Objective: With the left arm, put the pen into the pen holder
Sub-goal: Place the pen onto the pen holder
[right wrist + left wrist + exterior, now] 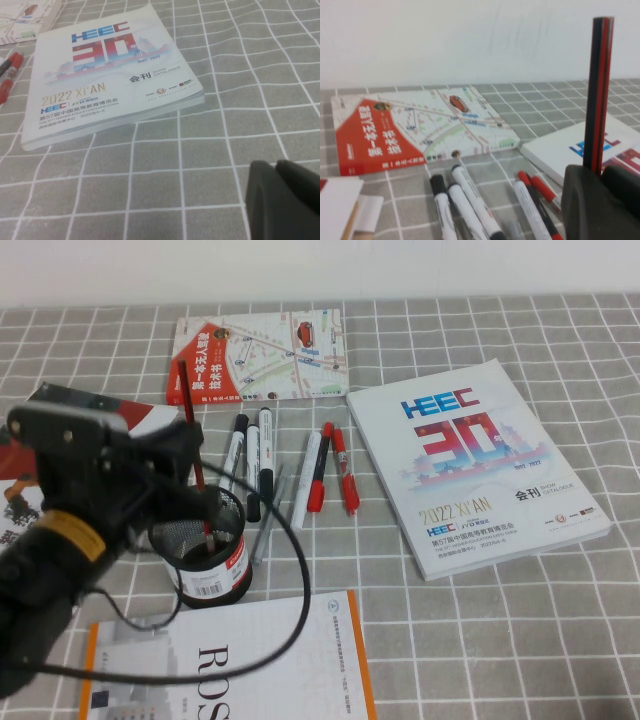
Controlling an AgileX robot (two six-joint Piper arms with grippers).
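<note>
The black wire-mesh cylindrical pen holder (205, 558), with its solid black base band and white barcode label, stands on the grey grid-patterned tablecloth (500, 640); directly above its mouth hangs the black left gripper (195, 502), fingers (592, 200) clamped on the long, very thin dark-red pen (194, 448), which stands nearly upright with its lower tip inside the holder's rim; just right of the holder lie 3 white black-capped markers (248, 452) and 2 red-capped pens (332, 468); further right of the holder rests a white HEEC catalogue (475, 472); behind it lies a red-and-white map booklet (255, 355); the right gripper (287, 200) hovers near the catalogue, and I cannot tell how its fingers stand.
</note>
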